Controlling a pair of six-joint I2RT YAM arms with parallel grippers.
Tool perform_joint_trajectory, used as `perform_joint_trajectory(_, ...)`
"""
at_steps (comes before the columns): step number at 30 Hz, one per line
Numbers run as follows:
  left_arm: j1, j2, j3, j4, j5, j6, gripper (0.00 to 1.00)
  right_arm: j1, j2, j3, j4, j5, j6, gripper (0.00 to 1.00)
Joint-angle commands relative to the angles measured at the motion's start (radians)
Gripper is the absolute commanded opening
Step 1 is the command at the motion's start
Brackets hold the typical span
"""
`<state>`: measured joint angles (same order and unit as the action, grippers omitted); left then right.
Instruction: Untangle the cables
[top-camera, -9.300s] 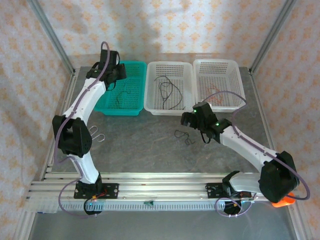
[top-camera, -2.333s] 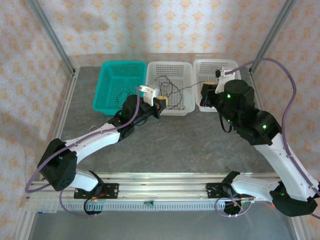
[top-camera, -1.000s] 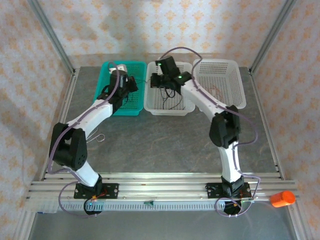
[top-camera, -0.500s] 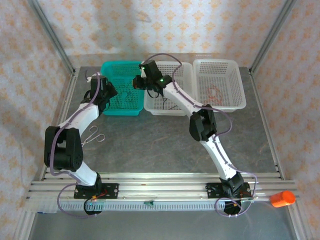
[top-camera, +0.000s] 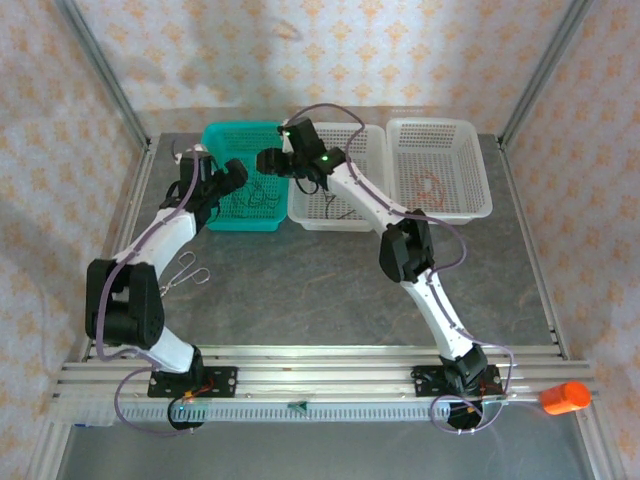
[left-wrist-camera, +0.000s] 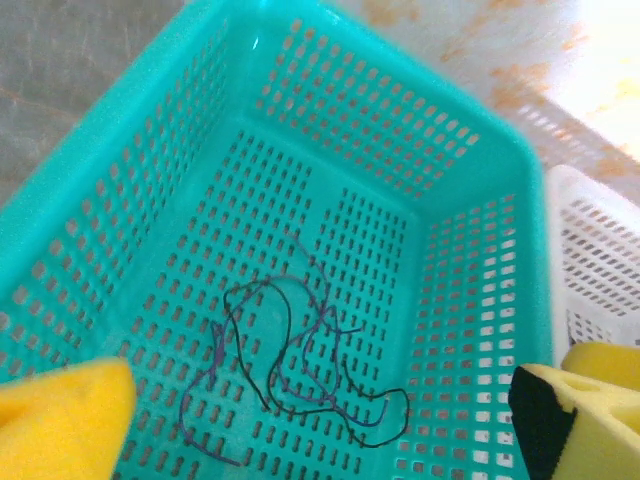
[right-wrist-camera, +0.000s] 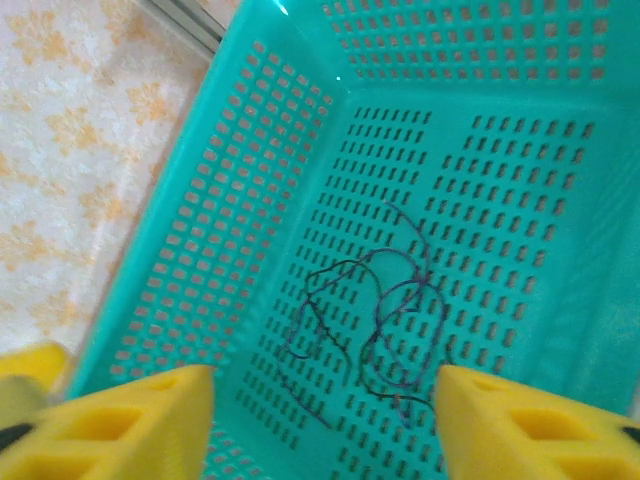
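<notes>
Teal perforated plastic basket stood at the far left of the grey table. Its right side was against a white perforated plastic basket in the middle. A second white perforated basket sat just right of that one.

Small loose tangle of thin dark cables, black and purplish strands looped over one another, lay on the floor of the teal basket, toward its near end. The strands crossed in several places; whether any were knotted could not be told.

Left gripper hung over the left part of the teal basket. In the left wrist view its yellow foam fingers were spread wide with nothing between them. The tangle lay below the gap, clear of both pads.

Right gripper reached across from the right and hung above the teal basket's right rim, next to the middle white basket. In the right wrist view its yellow fingers were likewise parted and empty, the same tangle on the basket floor beneath them.

Thin orange-red cable lay coiled on the floor of the right-hand white basket, well apart from both grippers.

Pale looped wire lay on the bare table near the left arm's elbow. Small orange object sat at the right end of the aluminium rail along the near edge.
</notes>
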<state>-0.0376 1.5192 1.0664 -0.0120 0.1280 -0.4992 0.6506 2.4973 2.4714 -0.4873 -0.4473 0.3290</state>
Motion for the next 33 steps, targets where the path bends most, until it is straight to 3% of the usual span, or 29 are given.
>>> perform_joint_trajectory(1,-0.030,-0.132,-0.039,0.014,0.016,0.067,0.99,-0.006,-0.195,-0.035,-0.027,0.079,-0.064,0.78)
perform_joint_trajectory(4,-0.064,-0.242,-0.111,0.032,-0.016,0.111,0.99,-0.001,-0.360,-0.257,0.060,0.150,-0.094,0.83)
perform_joint_trajectory(10,-0.071,-0.507,-0.366,0.160,-0.087,0.097,0.99,0.001,-0.777,-0.891,0.406,0.352,-0.083,0.89)
perform_joint_trajectory(15,-0.068,-0.683,-0.540,0.201,-0.226,0.097,0.99,-0.011,-1.096,-1.346,0.590,0.582,-0.024,1.00)
perform_joint_trajectory(18,-0.059,-0.745,-0.631,0.241,-0.338,0.074,0.99,-0.021,-1.262,-1.590,0.682,0.752,0.009,1.00)
perform_joint_trajectory(21,-0.052,-0.783,-0.730,0.365,-0.382,0.118,0.99,-0.049,-1.424,-1.825,0.768,0.898,0.022,0.97)
perform_joint_trajectory(26,-0.047,-0.763,-0.847,0.600,-0.375,0.289,0.99,-0.160,-1.653,-2.095,0.804,1.035,0.020,1.00)
perform_joint_trajectory(31,-0.015,-0.670,-0.877,0.694,-0.448,0.376,0.99,-0.250,-1.827,-2.334,1.031,1.026,-0.172,1.00)
perform_joint_trajectory(33,-0.001,-0.619,-0.876,0.723,-0.452,0.396,0.99,-0.318,-1.860,-2.359,1.052,0.936,-0.205,1.00)
